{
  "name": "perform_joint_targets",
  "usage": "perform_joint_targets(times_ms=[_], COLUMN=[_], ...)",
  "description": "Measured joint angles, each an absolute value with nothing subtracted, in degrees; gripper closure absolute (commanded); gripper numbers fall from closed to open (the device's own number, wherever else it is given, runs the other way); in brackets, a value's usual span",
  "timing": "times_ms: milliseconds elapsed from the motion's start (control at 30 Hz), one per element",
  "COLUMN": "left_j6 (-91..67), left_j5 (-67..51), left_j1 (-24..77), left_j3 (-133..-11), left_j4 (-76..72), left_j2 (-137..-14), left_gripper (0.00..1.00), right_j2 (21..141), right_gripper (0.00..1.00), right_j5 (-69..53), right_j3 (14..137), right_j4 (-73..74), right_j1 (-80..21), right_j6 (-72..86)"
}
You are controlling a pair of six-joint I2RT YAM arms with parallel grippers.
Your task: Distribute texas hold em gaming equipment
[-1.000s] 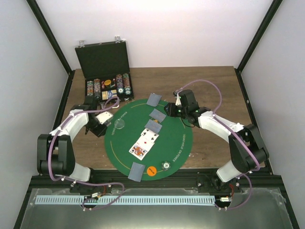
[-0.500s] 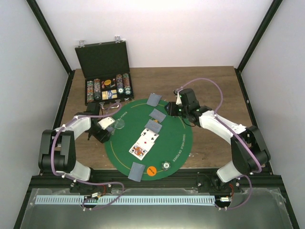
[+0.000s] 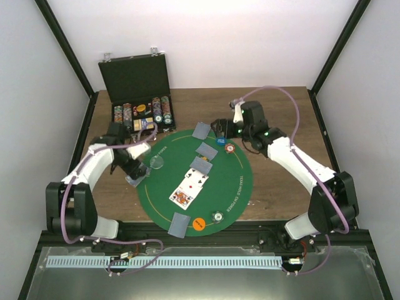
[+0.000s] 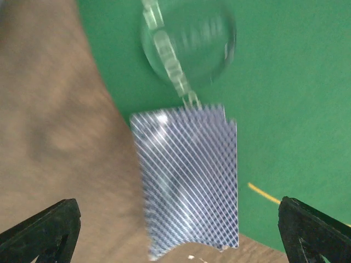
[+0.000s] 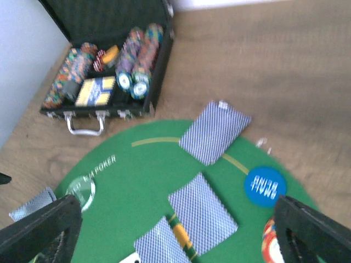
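Over the left rim of the green mat [image 3: 234, 187], my left gripper [image 3: 132, 169] is open above a grey-blue card [image 3: 135, 179]. That card [image 4: 189, 186] lies free between the jaws, half on the mat and half on the wood, below a clear disc [image 4: 189, 46]. At the mat's far edge my right gripper [image 3: 220, 129] is open and holds nothing. Just in front of it lie a blue disc [image 5: 265, 186] and a red-and-white disc [image 5: 271, 244]. Three face-down cards [image 5: 203, 213] run down the mat's middle, then three face-up cards [image 3: 189, 189]. A card [image 3: 179, 224], an orange disc [image 3: 199, 224] and a silvery disc [image 3: 217, 217] sit at the near rim.
A black hinged case [image 3: 141, 115] stands open at the back left, its tray filled with rows of discs and a card deck [image 5: 96, 90]. Bare wooden table [image 3: 281, 112] lies right of the mat. Black frame posts rise at both back corners.
My left gripper opened and let go of the card, which now lies on the mat's left rim. My right gripper opened and drew back, leaving the blue and red-and-white discs on the mat.
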State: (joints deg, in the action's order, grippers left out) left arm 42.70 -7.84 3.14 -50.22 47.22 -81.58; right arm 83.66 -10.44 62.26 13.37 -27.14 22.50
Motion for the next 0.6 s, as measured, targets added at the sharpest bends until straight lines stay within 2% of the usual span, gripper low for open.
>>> perform_joint_targets(times_ms=[200,333,400,500,600], left_j6=[43.07,37.43,32.51,22.59,15.25], left_j5=[-16.32,-17.82,-15.05,-6.94,1.83], left_j1=[3.14,2.52,1.26,-3.44,-8.47], left_j3=[-70.13,-77.23,-78.0,-75.2,-66.3], left_j4=[55.37,53.74,49.5,36.93,21.28], left_j2=[-80.23,-79.53,-79.85,-81.76,-83.94], left_gripper=[0.0,0.0,0.0,0.0,0.0], right_j2=[83.48,80.93,78.83,73.21,67.11], right_gripper=[0.0,0.0,0.0,0.0,0.0], right_j5=[-10.72,-12.95,-15.68,-19.38,-18.35], right_j3=[74.98,75.46,72.23,60.38,45.45], right_j4=[16.56,14.66,10.92,1.48,-8.25], right_j1=[-21.08,-10.41,-2.15,9.69,14.35], right_j6=[13.96,10.63,9.37,8.32,6.09])
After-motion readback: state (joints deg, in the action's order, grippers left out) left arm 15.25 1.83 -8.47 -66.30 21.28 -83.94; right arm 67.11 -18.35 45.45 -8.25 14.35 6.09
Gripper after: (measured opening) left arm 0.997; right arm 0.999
